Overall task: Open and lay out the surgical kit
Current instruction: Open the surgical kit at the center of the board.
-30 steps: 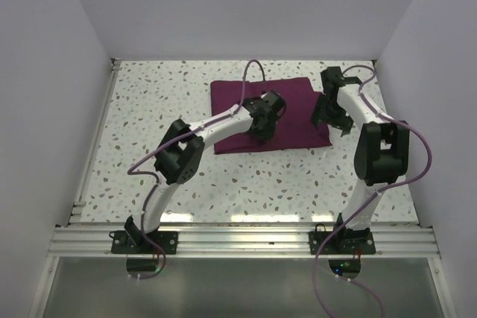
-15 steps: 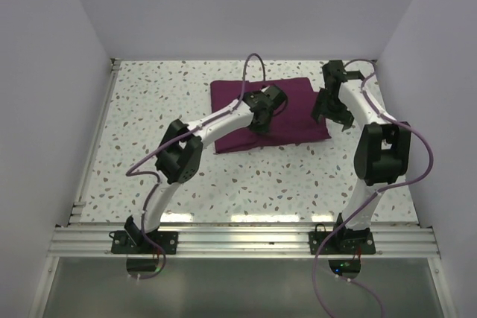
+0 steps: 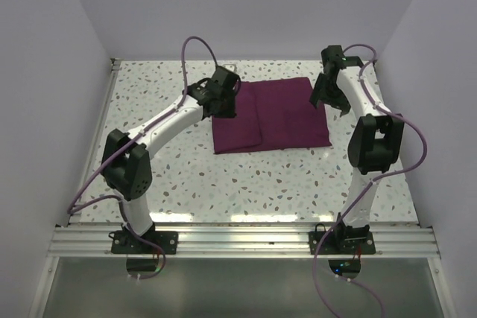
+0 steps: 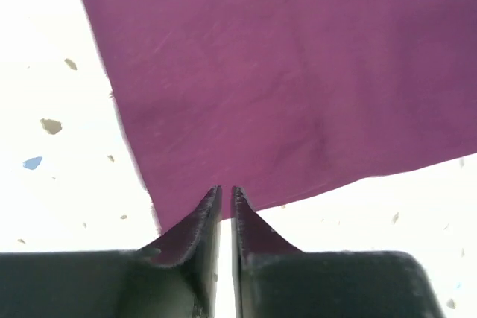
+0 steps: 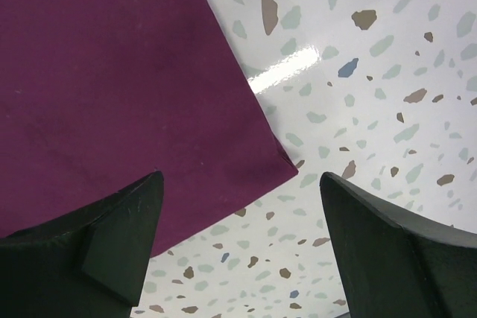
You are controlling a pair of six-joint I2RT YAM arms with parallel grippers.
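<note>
while the dark magenta cloth wrap (image 3: 287, 113) lies folded flat toward the far edge of the speckled tabletop (image 3: 223, 176), a little right of centre, no steel tray, scissors or tweezers show anywhere. they are presumably inside the folds, and that is the main hazard: any pull on the cloth also moves whatever sits unseen within it. the left gripper (image 3: 221, 100) is well above the wrap's left part, pointing at its near-left corner, with its jaws drawn to a thin slit. the wrist view shows the tips over the cloth's corner, but no fabric is nipped between them. if they close on nothing, or only the very edge, a pull would slip off and leave the flap where it is. if they close on several layers, the whole bundle could drag toward the left edge of the tabletop instead of opening. the right gripper (image 3: 328, 98) hovers over the right edge, pointing at the near-right corner, with its jaws wide and nothing between them. closing too deep there risks catching every layer at once, and lifting then could tip the hidden instruments out. a crease (image 3: 261, 118) running front to back suggests overlapping flaps, so choosing the wrong layer is easy.
</note>
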